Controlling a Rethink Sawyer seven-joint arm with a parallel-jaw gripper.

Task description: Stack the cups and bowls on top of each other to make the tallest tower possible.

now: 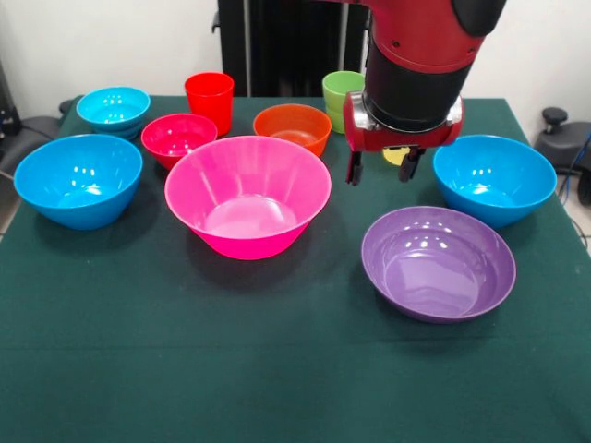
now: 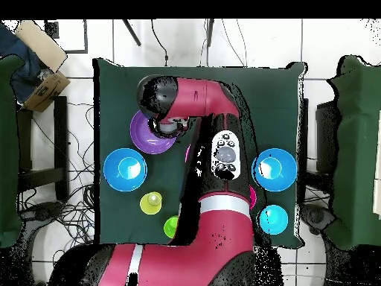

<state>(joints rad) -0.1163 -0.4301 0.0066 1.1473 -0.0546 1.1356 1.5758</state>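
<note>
My gripper [image 1: 380, 171] hangs open and empty above the green table, between the large pink bowl [image 1: 247, 194] and the right blue bowl [image 1: 494, 180], behind the wide purple bowl [image 1: 438, 263]. The yellow cup [image 1: 395, 155] is mostly hidden behind the fingers. The second blue bowl [image 1: 78, 180] stands at the left. Along the back stand the cyan bowl [image 1: 114, 109], magenta-red bowl [image 1: 178, 138], red cup [image 1: 210, 100], orange bowl [image 1: 292, 127] and green cup [image 1: 340, 92]. No tower shows; every piece stands apart. In the overhead view the arm covers the pink bowl and part of the purple bowl [image 2: 141, 134].
The green cloth table [image 1: 277, 369] has open cloth in front of the bowls. The overhead view shows the yellow cup [image 2: 151, 202] and green cup [image 2: 171, 226] near the robot's base. Cardboard boxes [image 2: 41, 67] and cables lie on the floor beside the table.
</note>
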